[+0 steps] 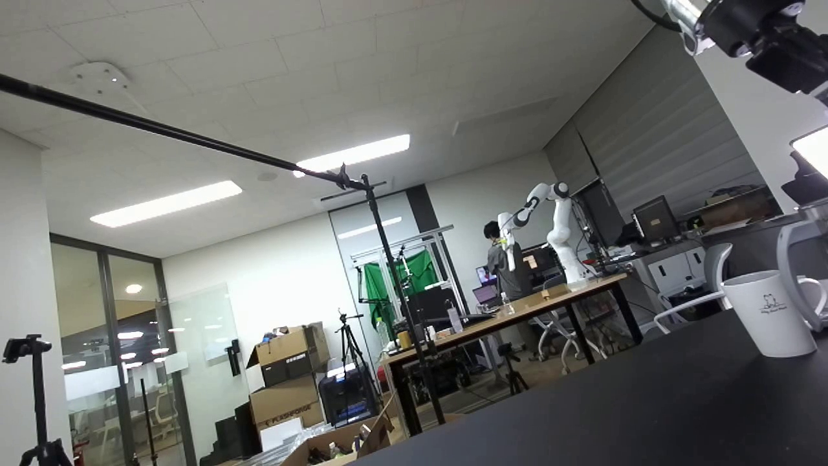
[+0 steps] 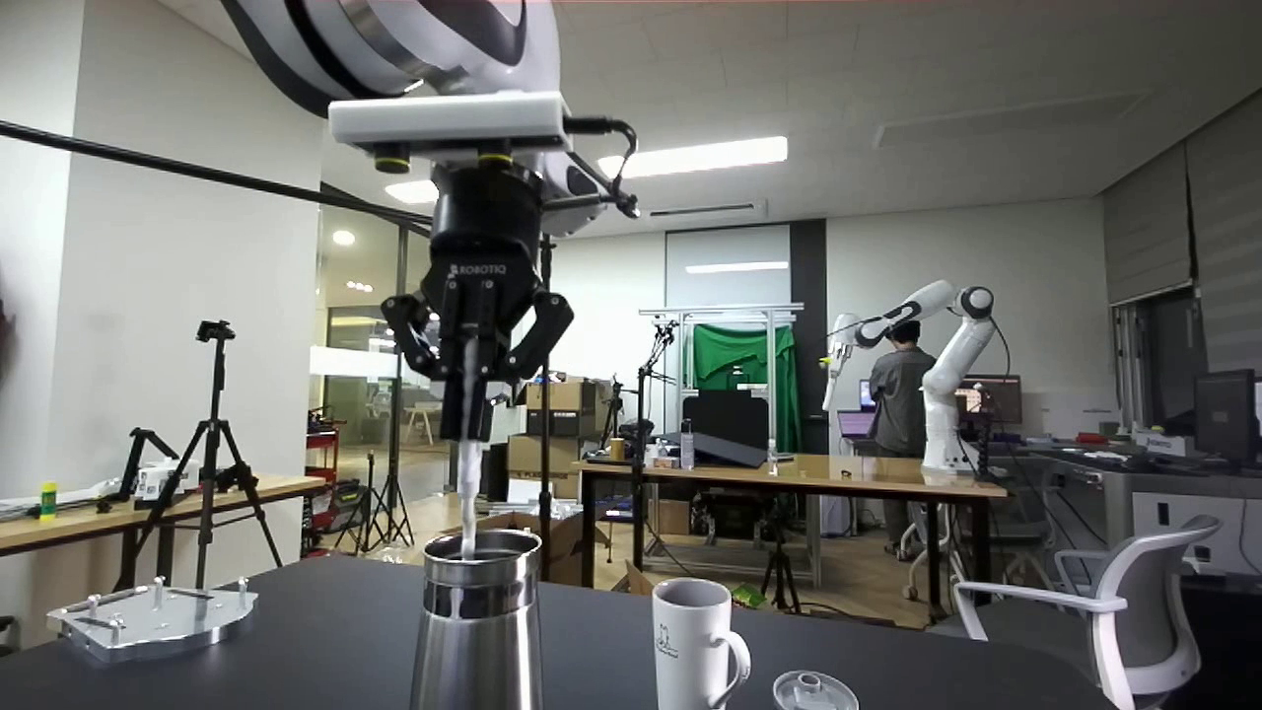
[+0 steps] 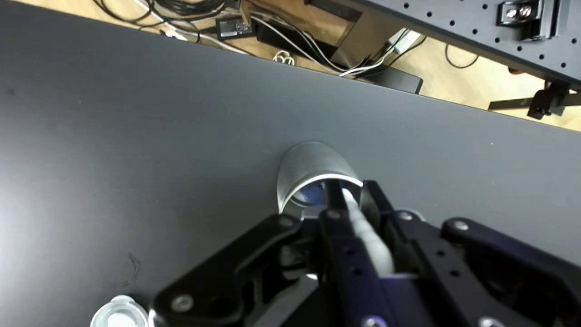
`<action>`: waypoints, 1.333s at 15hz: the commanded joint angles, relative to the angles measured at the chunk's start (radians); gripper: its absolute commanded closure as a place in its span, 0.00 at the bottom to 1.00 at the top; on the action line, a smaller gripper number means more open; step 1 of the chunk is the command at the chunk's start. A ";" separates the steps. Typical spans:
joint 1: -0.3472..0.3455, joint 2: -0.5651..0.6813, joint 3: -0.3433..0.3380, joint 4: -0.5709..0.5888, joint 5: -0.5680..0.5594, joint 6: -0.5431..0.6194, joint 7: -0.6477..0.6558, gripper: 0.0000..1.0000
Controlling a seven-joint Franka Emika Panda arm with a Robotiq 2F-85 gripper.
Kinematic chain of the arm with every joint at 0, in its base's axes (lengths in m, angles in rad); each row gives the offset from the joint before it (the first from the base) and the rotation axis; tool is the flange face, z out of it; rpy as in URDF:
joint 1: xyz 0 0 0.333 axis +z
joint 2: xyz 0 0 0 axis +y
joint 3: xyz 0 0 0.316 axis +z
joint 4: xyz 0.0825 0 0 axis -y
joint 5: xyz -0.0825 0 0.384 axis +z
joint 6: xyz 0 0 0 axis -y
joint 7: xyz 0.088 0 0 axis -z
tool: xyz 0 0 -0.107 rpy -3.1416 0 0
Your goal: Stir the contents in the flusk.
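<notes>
The pincer [image 2: 467, 422] is clenched on a white stick [image 2: 469, 483] whose lower end dips into the stainless-steel flask [image 2: 477, 646], upright on the table [image 2: 596, 656]. The flask should be stiff and slippery, liable to tip; any steadying hold belongs around its body.

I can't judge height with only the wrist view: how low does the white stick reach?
Observer: In an exterior view, the white stick comes down to the mouth of the flask; anything deeper is hidden.
Operator: The gripper blocks much of my picture; what stands beside the flask?
Observer: A white mug, with a gap between the two.
Operator: Which way is its handle turned?
Observer: In an exterior view, away from the flask.
</notes>
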 commanded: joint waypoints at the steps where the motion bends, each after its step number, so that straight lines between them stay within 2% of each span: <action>1: -0.013 0.055 -0.013 -0.034 -0.027 0.023 0.039 0.96; 4: -0.007 0.066 0.011 -0.015 -0.063 0.020 0.051 0.96; 9: 0.029 0.022 0.055 0.100 -0.063 -0.094 0.033 0.96; 13: 0.044 0.012 0.048 0.188 -0.048 -0.160 0.015 0.96; 15: 0.039 0.027 0.031 0.180 -0.042 -0.153 0.009 0.96; 20: 0.007 0.112 -0.009 0.062 -0.067 -0.053 0.036 0.96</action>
